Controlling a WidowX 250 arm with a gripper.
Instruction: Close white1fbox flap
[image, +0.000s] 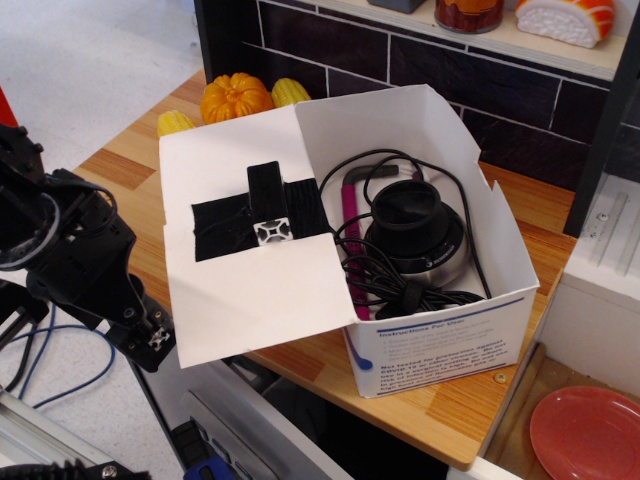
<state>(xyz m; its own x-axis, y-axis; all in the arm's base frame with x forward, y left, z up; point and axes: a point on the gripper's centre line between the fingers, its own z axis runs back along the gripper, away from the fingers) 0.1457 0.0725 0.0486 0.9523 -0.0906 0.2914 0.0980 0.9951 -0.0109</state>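
Nearest, at the left, the black gripper (155, 340) sits just beside the near-left corner of the large white rectangular cardboard flap (250, 250); whether it is wide or narrow cannot be told. The flap lies open, spread leftward from the white cardboard carton (440, 335) on the wooden counter (120, 180). Farther, an orange pumpkin (236, 98).

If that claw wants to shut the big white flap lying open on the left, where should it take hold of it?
Probably the flap's free outer edge near its lower left corner, coming from below and left, where the claw already is. The flap hinges at the white box and overhangs the table, so its underside is reachable. The taped black block on top seems another possible handle.
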